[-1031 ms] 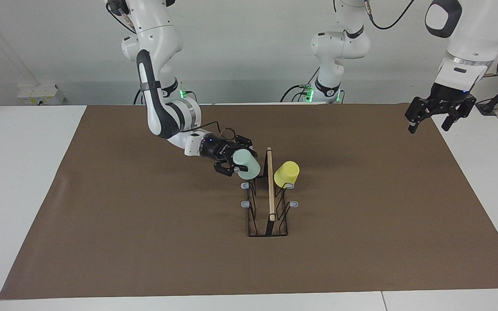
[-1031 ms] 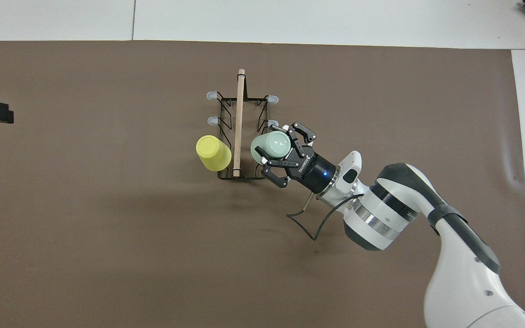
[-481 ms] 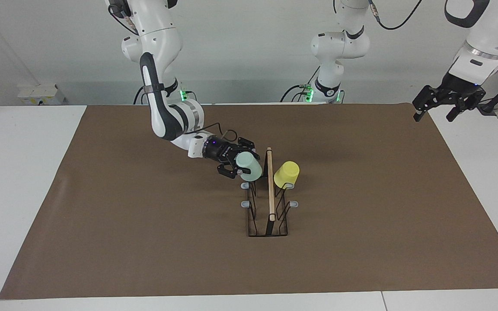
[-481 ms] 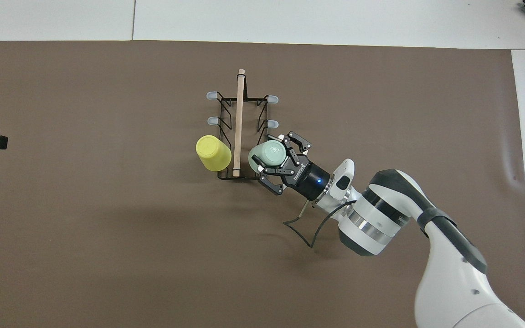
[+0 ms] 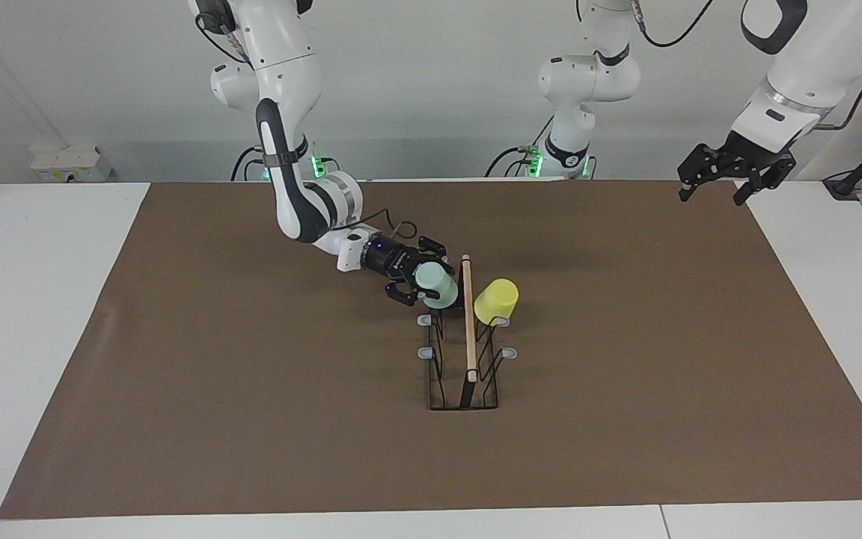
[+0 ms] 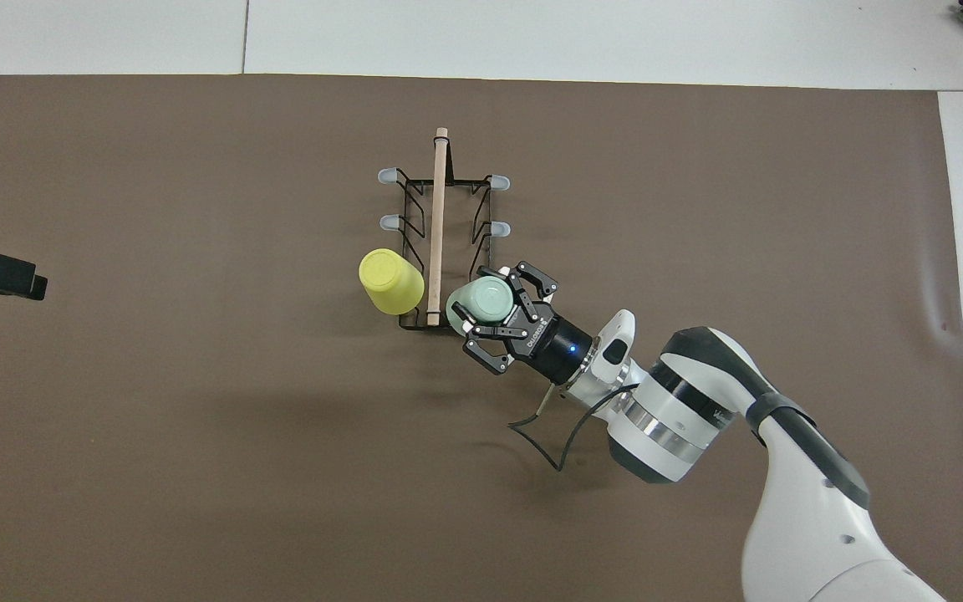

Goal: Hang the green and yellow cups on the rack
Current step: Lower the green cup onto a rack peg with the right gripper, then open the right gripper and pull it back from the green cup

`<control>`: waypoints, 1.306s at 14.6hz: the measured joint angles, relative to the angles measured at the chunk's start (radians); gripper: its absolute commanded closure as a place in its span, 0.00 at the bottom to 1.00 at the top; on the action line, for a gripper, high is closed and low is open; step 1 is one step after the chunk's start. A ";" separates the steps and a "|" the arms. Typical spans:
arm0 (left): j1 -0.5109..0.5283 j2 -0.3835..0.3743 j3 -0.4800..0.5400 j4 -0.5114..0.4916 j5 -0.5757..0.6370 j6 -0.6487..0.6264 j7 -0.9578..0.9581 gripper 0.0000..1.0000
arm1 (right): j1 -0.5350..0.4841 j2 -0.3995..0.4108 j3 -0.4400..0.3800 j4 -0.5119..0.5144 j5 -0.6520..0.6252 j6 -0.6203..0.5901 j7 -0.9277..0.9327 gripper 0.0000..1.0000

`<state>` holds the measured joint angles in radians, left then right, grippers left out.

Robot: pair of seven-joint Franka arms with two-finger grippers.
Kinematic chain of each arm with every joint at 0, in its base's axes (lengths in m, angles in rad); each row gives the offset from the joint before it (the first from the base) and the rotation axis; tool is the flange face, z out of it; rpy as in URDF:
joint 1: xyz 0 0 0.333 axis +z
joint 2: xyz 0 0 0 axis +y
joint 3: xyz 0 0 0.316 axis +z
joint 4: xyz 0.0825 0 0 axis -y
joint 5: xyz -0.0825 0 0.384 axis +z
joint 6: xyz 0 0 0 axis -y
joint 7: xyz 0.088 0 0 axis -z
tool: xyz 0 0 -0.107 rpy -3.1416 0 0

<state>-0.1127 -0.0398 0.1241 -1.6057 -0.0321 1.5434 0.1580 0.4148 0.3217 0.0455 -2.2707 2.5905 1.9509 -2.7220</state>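
Rack (image 5: 465,352) stands mid-mat; the robot-end prongs on both sides are taken, yellow cup (image 5: 496,302) toward the left arm's end, green cup (image 5: 435,286) with the right gripper (image 5: 417,281) clamped on it toward the right arm's end. The four prongs farther from the robots stand bare, approachable from either end. Left gripper (image 5: 714,180) hangs spread over the mat's corner, well apart from the rack.

Two high opposed cameras, both (seemingly distant) over the rack (image 5: 464,340) (image 6: 440,242)
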 measured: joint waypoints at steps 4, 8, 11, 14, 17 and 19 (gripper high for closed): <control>0.000 -0.012 0.000 -0.005 0.000 -0.003 0.000 0.00 | 0.002 0.004 -0.002 -0.007 0.000 0.013 0.001 0.00; 0.000 -0.012 0.001 0.002 0.003 -0.003 0.000 0.00 | 0.007 0.004 -0.002 -0.007 -0.001 0.019 0.003 0.00; 0.000 -0.011 0.001 0.007 0.006 -0.009 -0.001 0.00 | 0.006 0.003 -0.003 0.001 -0.034 0.047 0.007 0.00; 0.000 -0.011 0.001 0.006 0.014 -0.027 -0.001 0.00 | -0.018 -0.030 -0.004 0.013 -0.087 0.133 0.013 0.00; -0.002 -0.011 -0.002 0.006 0.014 -0.028 -0.001 0.00 | -0.033 -0.089 -0.005 0.014 -0.098 0.201 0.024 0.00; -0.002 -0.011 -0.002 0.006 0.015 -0.029 -0.001 0.00 | -0.032 -0.132 -0.003 0.014 -0.114 0.273 0.032 0.00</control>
<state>-0.1151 -0.0512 0.1221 -1.5997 -0.0176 1.5139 0.1573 0.3830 0.1894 0.0425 -2.2563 2.4765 2.2238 -2.6903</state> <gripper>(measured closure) 0.000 0.000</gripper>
